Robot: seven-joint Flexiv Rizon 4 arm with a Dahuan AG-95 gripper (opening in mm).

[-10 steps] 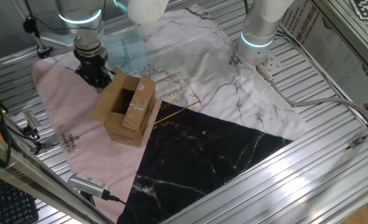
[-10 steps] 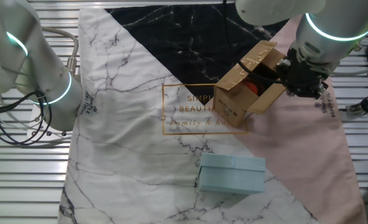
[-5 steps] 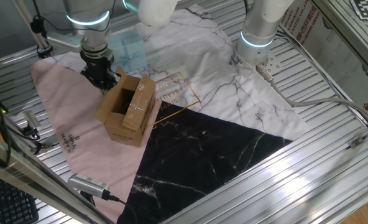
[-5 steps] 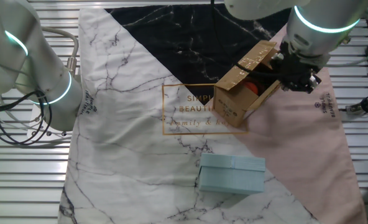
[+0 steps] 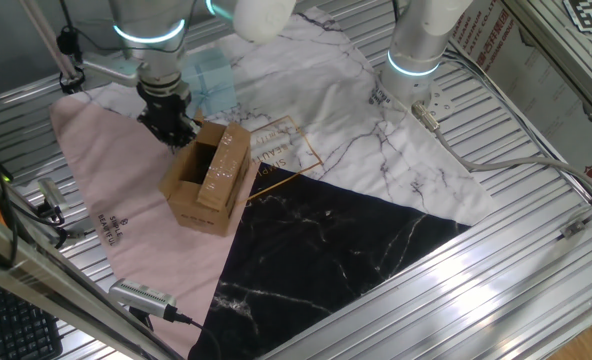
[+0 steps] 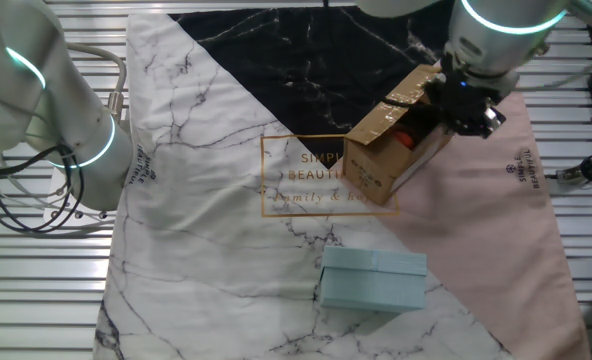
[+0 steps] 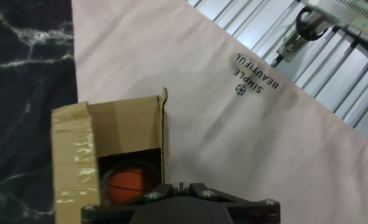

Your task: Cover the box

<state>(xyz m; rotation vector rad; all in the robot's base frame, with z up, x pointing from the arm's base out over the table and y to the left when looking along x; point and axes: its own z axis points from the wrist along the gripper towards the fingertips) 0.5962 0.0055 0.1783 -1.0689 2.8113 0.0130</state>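
On the table (image 5: 536, 250), which is made of silver metal slats, a big cloth (image 5: 366, 120) with white marble, black marble and pink parts is spread out. The small brown cardboard box (image 5: 208, 178) with shiny clear tape on one flap is seen near the middle of the cloth, where the pink, white and black parts meet. Its top is open, and a round orange ball (image 7: 129, 182) can be seen inside it. The black claw (image 5: 175, 131) on the silver arm is placed at the back edge of the box, right by a raised flap. The claw's fingers are pressed together. A pale blue flat box (image 6: 373, 280) is seen lying on the white part of the cloth, well apart from the brown box. A second white arm (image 6: 76, 140) with a glowing ring is seen standing at the side of the cloth.
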